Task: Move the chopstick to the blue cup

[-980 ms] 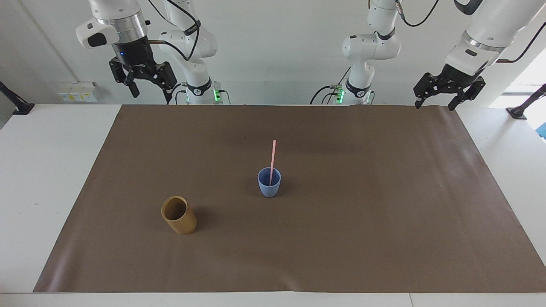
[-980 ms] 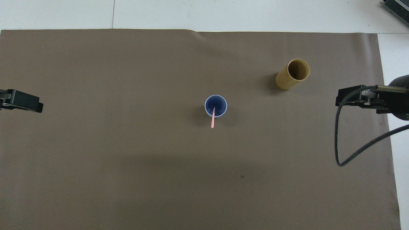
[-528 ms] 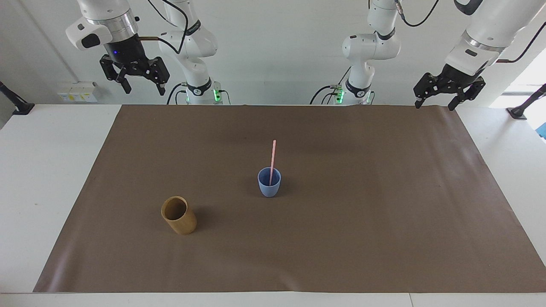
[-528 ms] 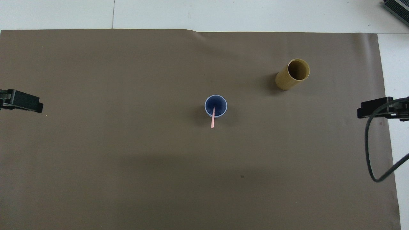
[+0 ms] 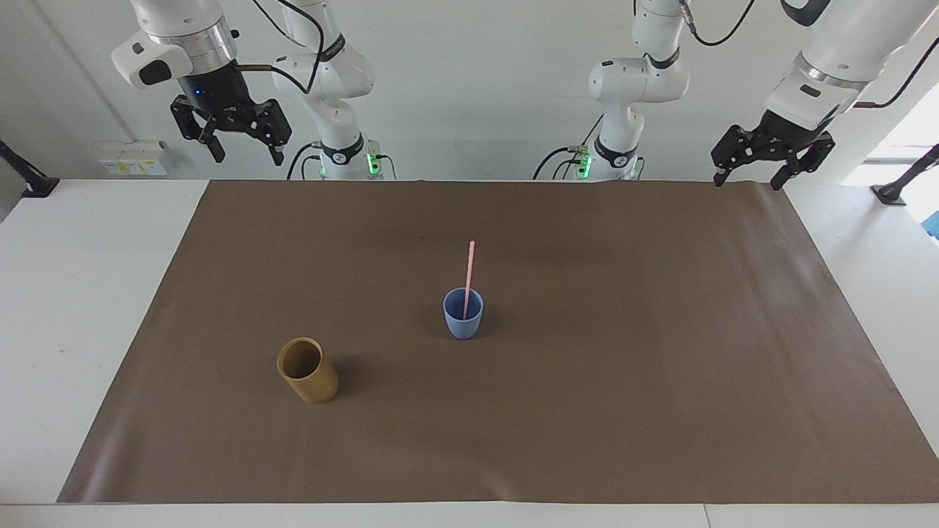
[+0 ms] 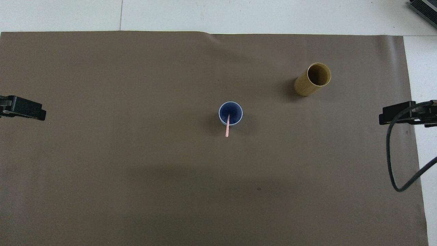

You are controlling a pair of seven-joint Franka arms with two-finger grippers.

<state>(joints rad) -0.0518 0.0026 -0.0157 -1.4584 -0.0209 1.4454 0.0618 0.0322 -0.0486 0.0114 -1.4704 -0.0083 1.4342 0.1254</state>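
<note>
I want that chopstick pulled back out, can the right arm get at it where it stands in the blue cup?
Probably yes: the chopstick stands clear above the blue cup, nothing beside it, and the right gripper is open and empty.

Pale-pink chopstick [image 5: 469, 268], light-blue cup [image 5: 463, 320], tan wooden cup [image 5: 308, 370], plain brown mat [image 5: 623, 367].

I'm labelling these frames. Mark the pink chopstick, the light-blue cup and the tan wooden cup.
pale-pink chopstick [image 5: 469, 268], facing view, mid-shaft above the rim
small light-blue cup [image 5: 463, 328], facing view, outer wall
tan-brown wooden cup [image 5: 318, 385], facing view, outer wall
</note>
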